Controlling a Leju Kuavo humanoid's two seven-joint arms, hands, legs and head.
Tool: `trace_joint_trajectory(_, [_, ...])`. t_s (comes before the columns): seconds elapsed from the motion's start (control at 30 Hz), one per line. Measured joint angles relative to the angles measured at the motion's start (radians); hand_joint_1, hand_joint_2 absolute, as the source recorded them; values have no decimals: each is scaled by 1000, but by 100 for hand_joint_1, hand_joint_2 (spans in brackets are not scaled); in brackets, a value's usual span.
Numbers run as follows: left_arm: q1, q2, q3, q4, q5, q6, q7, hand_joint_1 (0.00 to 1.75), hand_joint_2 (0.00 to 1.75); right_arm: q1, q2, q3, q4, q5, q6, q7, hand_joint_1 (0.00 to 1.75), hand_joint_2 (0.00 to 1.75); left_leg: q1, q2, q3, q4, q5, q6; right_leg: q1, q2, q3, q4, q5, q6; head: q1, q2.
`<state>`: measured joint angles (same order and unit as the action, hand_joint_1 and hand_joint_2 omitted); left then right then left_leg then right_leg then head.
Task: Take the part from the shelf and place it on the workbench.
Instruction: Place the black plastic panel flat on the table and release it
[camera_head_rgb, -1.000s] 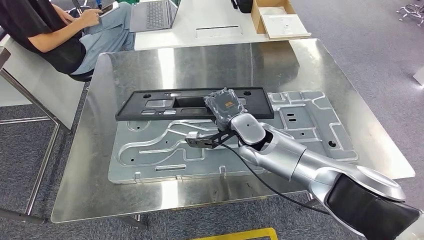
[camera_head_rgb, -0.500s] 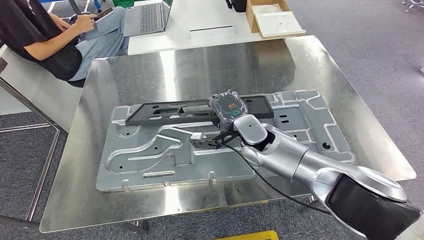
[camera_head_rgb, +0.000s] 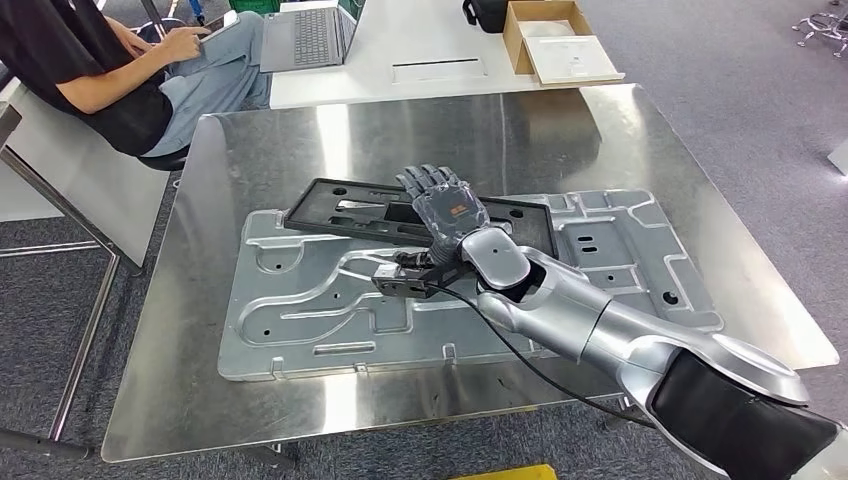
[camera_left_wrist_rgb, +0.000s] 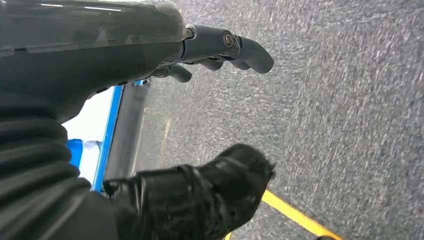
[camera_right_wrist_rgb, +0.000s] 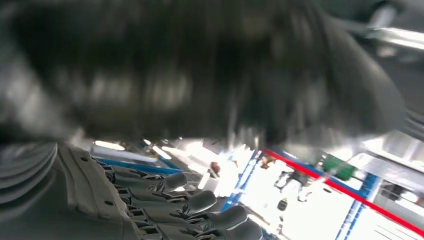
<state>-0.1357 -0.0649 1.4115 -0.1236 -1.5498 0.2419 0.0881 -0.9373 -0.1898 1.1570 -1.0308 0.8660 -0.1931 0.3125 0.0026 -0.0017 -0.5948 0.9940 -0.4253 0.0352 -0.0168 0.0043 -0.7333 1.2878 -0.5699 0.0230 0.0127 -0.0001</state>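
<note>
Head view: the right hand (camera_head_rgb: 443, 203) reaches over the steel workbench (camera_head_rgb: 300, 140), palm down, with its fingers (camera_head_rgb: 425, 180) extended and apart above the black plastic part (camera_head_rgb: 350, 210). The fingers lie flat over the part rather than curled around it; whether they touch it cannot be told. The part is a long flat panel with rectangular cut-outs. It lies slightly skewed across the far edge of the stamped metal plate (camera_head_rgb: 300, 300), which rests flat on the workbench. A black cable (camera_head_rgb: 520, 350) runs along the silver right forearm (camera_head_rgb: 570, 305). Beyond the workbench, a seated person (camera_head_rgb: 110, 70) holds a phone beside a white table (camera_head_rgb: 400, 50) carrying a laptop (camera_head_rgb: 310, 35) and an open cardboard box (camera_head_rgb: 555, 40).

Left wrist view: the left hand (camera_left_wrist_rgb: 150, 100) hangs above grey carpet (camera_left_wrist_rgb: 325, 100). Its fingers (camera_left_wrist_rgb: 235, 47) are loosely extended and hold nothing; the thumb (camera_left_wrist_rgb: 225, 175) stands apart from them. A yellow floor line (camera_left_wrist_rgb: 295, 216) crosses the carpet.

Right wrist view: the right hand's dark fingers (camera_right_wrist_rgb: 190, 205) lie side by side, extended. A large blurred dark surface (camera_right_wrist_rgb: 200, 65) sits close above them; its identity cannot be told.
</note>
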Motion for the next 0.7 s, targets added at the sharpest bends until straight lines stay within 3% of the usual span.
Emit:
trace_joint_trajectory(0.03, [0,0,0,0,0,-2,0,0,0,2,0,0,0,1,2,-1,0,0,-1,0,0,2,-1,1,0,0,-14,26,-1,0,0,0])
trace_joint_trajectory(0.07, [0,0,0,0,0,-4,0,0,0,3,0,0,0,2,4,-2,0,0,-1,-1,-1,4,-3,1,-1,0,-10,16,16,-1,0,0])
trace_joint_trajectory(0.13, [1,0,0,0,0,-9,-1,0,0,4,0,0,1,4,6,-3,0,0,0,-3,-1,14,-9,-3,-3,-2,46,-102,82,-4,0,0])
trace_joint_trajectory(0.2, [2,0,0,0,-1,-11,-1,0,0,1,1,0,0,5,8,-5,0,0,-4,-5,-8,30,-18,-13,-1,-3,100,-210,120,-10,-1,0])
trace_joint_trajectory(0.33, [2,-1,0,0,-3,-18,8,0,0,0,3,0,0,5,14,-6,0,0,-5,-5,-15,43,-26,-29,1,-1,111,-237,125,-29,-1,0])
trace_joint_trajectory(0.4, [3,-3,0,0,-4,-20,16,0,0,-1,3,0,0,5,19,-7,0,0,-2,-4,-35,93,-66,-41,-3,-2,111,-242,131,-40,-3,0])
trace_joint_trajectory(0.47, [3,-3,0,0,-5,-20,21,0,0,1,3,0,0,5,21,-7,0,0,1,-3,-80,209,-135,-52,-3,-1,109,-243,134,-46,-6,0])
trace_joint_trajectory(0.53, [3,-2,0,0,-6,-22,22,0,0,6,3,0,0,5,23,-7,0,0,2,-3,-114,299,-170,-55,-2,-2,106,-242,136,-47,-7,0])
trace_joint_trajectory(0.57, [3,-2,0,1,-6,-23,22,0,0,7,3,0,0,5,24,-7,0,0,2,-3,-108,296,-160,-54,-2,-2,105,-241,137,-47,-7,0])
trace_joint_trajectory(0.6, [4,-2,0,1,-6,-23,22,0,0,8,3,0,0,6,24,-7,0,0,2,-3,-84,256,-134,-51,-2,-2,104,-241,138,-47,-7,0])
trace_joint_trajectory(0.7, [2,-2,0,0,-6,-24,22,0,0,6,3,0,-1,7,24,-6,0,0,-3,-5,18,69,-61,-34,1,-2,103,-240,143,-39,-6,0])
